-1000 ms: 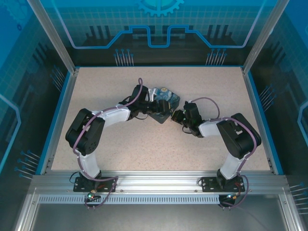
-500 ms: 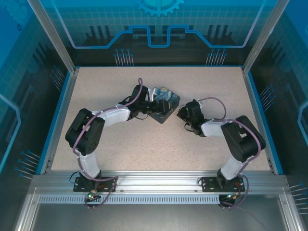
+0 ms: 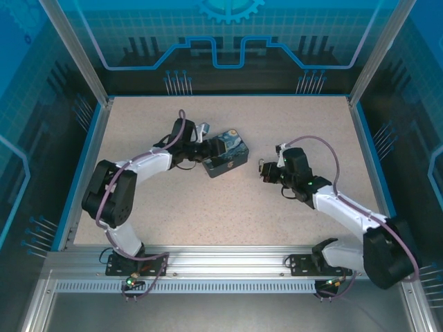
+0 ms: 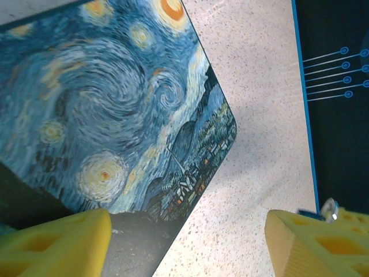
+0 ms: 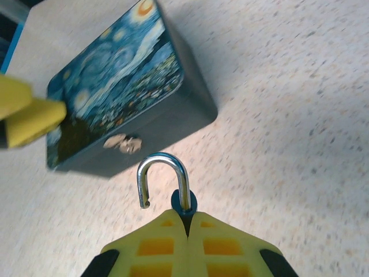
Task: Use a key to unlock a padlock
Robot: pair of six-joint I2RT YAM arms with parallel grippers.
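Observation:
My right gripper (image 5: 187, 218) is shut on the padlock (image 5: 183, 179). Its silver shackle sticks out past the fingertips, swung open with one end free, and its body is hidden between the yellow fingers. In the top view this gripper (image 3: 266, 171) holds the lock above the table, right of the painted tin (image 3: 228, 152). My left gripper (image 4: 190, 242) is open, one finger over the tin's (image 4: 104, 104) near edge, the other over bare table. A small shiny bit (image 4: 330, 209) shows by the left gripper's right finger; I cannot tell whether it is the key.
The tin's small metal hasp (image 5: 121, 142) faces my right gripper on its dark front wall. The blue table edge (image 4: 304, 115) runs well away from the left gripper. Speckled tabletop (image 3: 228, 207) lies between the two arms.
The right arm has pulled back to the right, away from the tin, carrying the padlock. The left arm and the tin have shifted left, and the tin has turned.

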